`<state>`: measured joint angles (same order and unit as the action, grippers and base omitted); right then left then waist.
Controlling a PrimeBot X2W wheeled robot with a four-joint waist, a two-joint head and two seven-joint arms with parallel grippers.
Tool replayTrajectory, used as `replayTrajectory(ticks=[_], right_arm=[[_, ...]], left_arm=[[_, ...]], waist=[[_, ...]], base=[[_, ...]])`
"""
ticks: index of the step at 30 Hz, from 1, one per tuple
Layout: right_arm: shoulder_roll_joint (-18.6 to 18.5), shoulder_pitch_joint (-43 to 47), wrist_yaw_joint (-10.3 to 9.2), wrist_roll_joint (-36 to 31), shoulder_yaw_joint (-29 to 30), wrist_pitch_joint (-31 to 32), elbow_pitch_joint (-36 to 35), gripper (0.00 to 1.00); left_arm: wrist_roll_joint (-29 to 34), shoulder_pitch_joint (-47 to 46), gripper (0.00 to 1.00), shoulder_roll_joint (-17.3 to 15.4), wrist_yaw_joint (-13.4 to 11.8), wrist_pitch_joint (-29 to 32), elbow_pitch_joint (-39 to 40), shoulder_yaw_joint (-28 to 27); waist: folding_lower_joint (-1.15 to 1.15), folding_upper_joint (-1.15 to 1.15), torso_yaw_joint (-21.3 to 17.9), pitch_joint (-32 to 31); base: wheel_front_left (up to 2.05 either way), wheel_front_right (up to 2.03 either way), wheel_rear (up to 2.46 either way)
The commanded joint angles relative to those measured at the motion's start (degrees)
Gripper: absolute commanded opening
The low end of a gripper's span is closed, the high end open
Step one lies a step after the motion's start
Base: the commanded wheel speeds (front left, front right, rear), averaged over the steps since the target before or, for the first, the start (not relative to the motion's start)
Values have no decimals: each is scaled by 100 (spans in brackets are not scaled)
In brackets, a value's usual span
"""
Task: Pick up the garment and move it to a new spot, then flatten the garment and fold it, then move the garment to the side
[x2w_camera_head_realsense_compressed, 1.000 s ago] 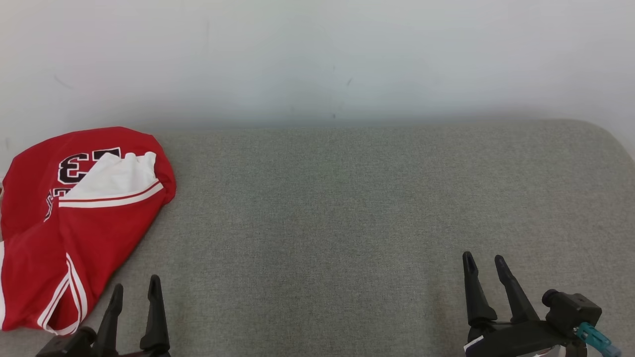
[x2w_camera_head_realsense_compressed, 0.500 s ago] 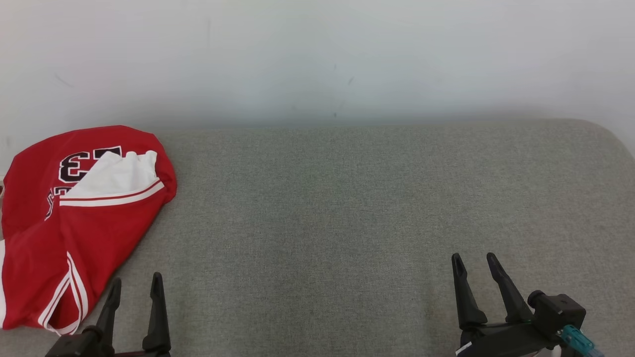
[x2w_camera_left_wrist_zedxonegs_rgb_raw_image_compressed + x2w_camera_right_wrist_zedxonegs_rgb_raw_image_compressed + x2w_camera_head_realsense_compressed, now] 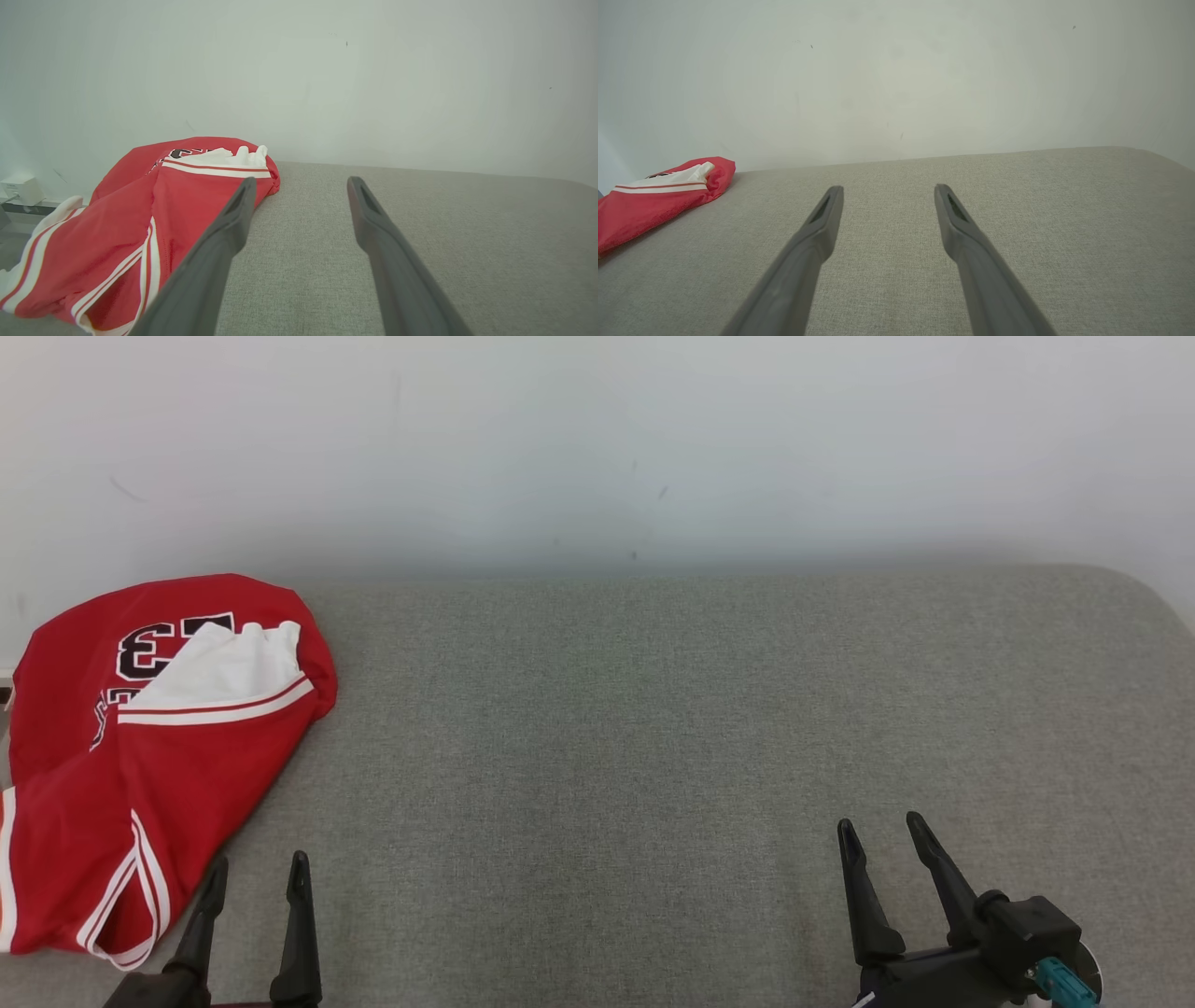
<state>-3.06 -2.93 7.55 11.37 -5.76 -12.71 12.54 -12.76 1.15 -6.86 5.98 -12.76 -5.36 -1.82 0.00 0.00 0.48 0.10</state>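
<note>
Note that the garment [image 3: 140, 756] lies bunched at the couch's [image 3: 653, 728] left end; both grippers, left [image 3: 259, 868] and right [image 3: 879, 829], hold their fingers apart, empty.

text: black "3" | on: red garment [image 3: 187, 775] (neighbouring digit half-covered, unreadable)

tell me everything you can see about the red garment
The red garment looks like a sports jersey with white stripe trim, a white inner panel and black numerals that read upside down. It lies crumpled and partly folded over itself at the left end of the grey fabric surface, near the wall. Nothing grips it.
</note>
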Motion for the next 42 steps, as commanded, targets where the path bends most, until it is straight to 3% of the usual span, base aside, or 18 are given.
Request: replayTrajectory(ticks=[1,10,21,42], right_arm=[[-38,48,-10,-113,-13,-57,-18,100],[-53,91,-11,-387,42,-159,-5,100],[-54,146,-12,-229,-17,-260,68,100],[-73,159,-12,-163,31,-248,233,100]], left_arm=[[125,46,100,-29,5,-44,44,-5],[389,132,100,-36,88,-147,36,3],[621,197,100,-53,136,-261,39,-39],[572,164,100,12,147,-249,-88,-83]], waist=[[0,0,6,-5],[0,0,42,-31],[0,0,45,-42],[0,0,262,-36]], base=[[0,0,0],[0,0,0],[0,0,0],[0,0,0]])
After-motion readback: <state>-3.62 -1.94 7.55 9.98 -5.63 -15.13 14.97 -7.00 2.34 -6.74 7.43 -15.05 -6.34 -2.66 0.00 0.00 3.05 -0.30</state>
